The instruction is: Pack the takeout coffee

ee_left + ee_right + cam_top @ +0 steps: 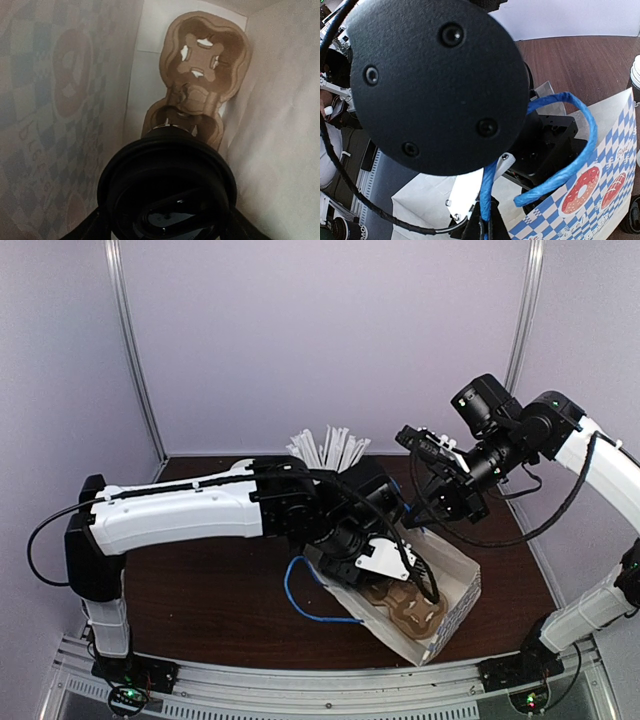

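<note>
Tabletop bag (462, 585) half-hides left claw (165, 222) — seemingly gripping coffee (167, 180) — right claw (482, 227) pinches handle (570, 167).

Illegible lettering on paper bag (615, 150)

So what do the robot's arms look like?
The left arm and the right arm both have long white shells with chunky black joints. Thin black cables loop along them. Small green lights glow down at their bases.
</note>
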Controlling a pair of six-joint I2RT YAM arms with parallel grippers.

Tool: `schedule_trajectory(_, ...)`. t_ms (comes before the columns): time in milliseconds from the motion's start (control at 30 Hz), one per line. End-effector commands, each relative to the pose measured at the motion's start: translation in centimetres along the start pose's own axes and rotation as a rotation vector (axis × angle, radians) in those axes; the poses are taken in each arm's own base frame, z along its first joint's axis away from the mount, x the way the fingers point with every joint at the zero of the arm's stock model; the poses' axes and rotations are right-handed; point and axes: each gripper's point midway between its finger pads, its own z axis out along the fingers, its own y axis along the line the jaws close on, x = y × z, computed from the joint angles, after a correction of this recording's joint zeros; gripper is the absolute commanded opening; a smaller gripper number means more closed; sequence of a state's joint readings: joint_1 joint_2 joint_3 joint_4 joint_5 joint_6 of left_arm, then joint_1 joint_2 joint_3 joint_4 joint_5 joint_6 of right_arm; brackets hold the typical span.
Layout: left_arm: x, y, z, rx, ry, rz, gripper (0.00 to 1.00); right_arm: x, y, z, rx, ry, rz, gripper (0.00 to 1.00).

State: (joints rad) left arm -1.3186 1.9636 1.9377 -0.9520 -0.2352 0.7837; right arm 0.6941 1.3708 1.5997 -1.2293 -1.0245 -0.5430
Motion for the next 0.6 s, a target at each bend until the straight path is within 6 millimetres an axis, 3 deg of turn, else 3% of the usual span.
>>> schedule_trajectory(0, -0.8, 2.7, -0.3, -0.127, 0.012, -0.012, 0.37, -0.6, 0.4, -0.2, -0.028, -0.028, -0.008, 0.0)
schedule_trajectory(300, -1.5, 0.8, 0.0, -0.065, -0.015, 0.009, 0.36, -0.2, 0.7, 0.1, -0.063, -0.016, -0.001, 0.0)
schedule_trajectory(567, -1.3, -0.9, 1.4, -0.027, 0.012, 0.035, 0.36, 0.0, 0.8, 0.4, -0.096, -0.01, 0.011, 0.0)
